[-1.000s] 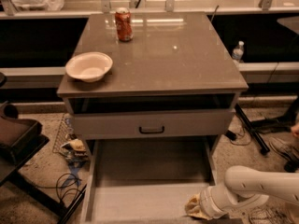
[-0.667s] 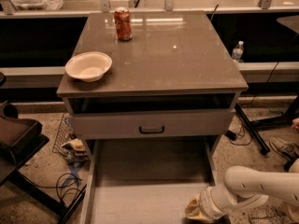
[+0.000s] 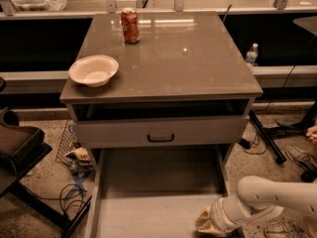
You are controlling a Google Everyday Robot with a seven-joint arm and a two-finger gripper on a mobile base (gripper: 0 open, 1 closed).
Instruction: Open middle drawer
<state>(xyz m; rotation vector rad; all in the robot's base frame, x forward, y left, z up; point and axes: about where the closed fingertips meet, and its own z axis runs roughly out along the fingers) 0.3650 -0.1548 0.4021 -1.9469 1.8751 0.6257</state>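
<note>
The middle drawer (image 3: 198,132) is a wide grey front with a small black bar handle (image 3: 160,138) at its centre. It sits flush in the cabinet, under a dark open slot. Below it a larger grey drawer (image 3: 153,212) is pulled far out toward me, and its floor is bare. My gripper (image 3: 208,223) is at the bottom right, on a white arm (image 3: 272,197) that comes in from the right. It is low over the front right corner of the pulled-out drawer, well below and to the right of the middle drawer's handle.
On the cabinet's brown top (image 3: 183,58) stand a red soda can (image 3: 131,26) at the back left and a white bowl (image 3: 94,70) at the left edge. A dark chair (image 3: 17,145) and cables (image 3: 69,202) lie on the left. A water bottle (image 3: 251,54) and a shoe (image 3: 299,157) are on the right.
</note>
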